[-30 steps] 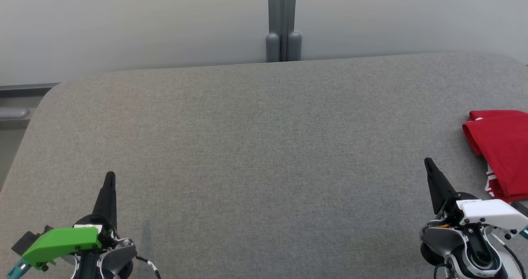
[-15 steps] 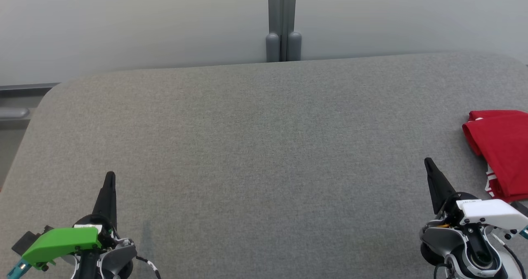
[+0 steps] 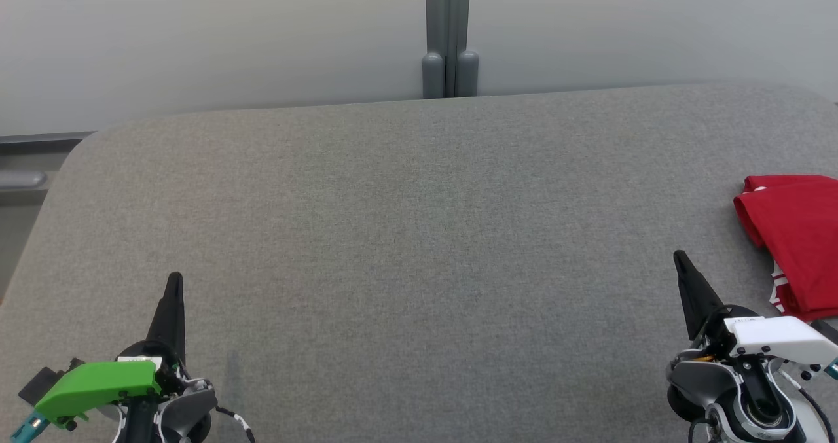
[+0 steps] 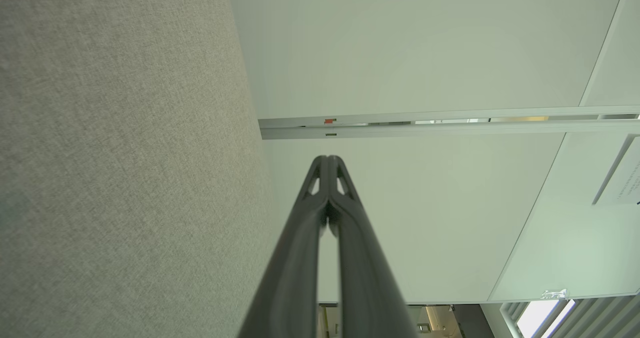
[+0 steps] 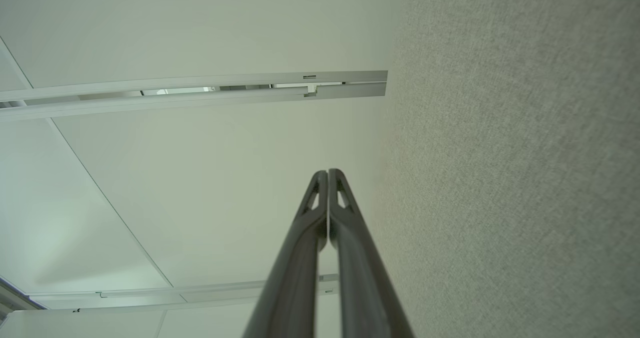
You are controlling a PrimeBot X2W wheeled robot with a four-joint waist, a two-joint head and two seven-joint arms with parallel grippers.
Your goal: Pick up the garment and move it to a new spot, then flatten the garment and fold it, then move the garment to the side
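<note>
Head view: a broad grey fabric-covered bench (image 3: 393, 233) with rounded far corners spans the frame. Behind it is a pale partition wall (image 3: 196, 37) with a dark grey vertical post (image 3: 448, 31) at its middle.

The garment (image 3: 795, 233), a red sports jersey, lies at the bench's right margin. It is folded into a compact, layered slab and is partly cut off by the frame edge. A short run of red-and-white striped trim (image 3: 778, 289) shows on its left border, toward the near end.

Its visible long axis runs from the far side of the bench toward the near side, leaning slightly. The rounded fold faces left, toward the bench's centre. How far it extends to the right cannot be told, and no lettering is exposed.

The left gripper (image 3: 174, 279), with a green housing, sits at the lower left, well apart from the garment. The right gripper (image 3: 681, 260), with a white housing, sits at the lower right, just beside the garment's near end with its fingertips clear of the cloth.

Left wrist and right wrist views: on the left gripper (image 4: 328, 159) and the right gripper (image 5: 328, 172) the jaws are pressed together at the tips and grasp nothing.

Judged progress: the garment is folded and set to the side, and both arms are empty, so the task looks complete or very nearly so. At most, tidying the fold appears to be left.
</note>
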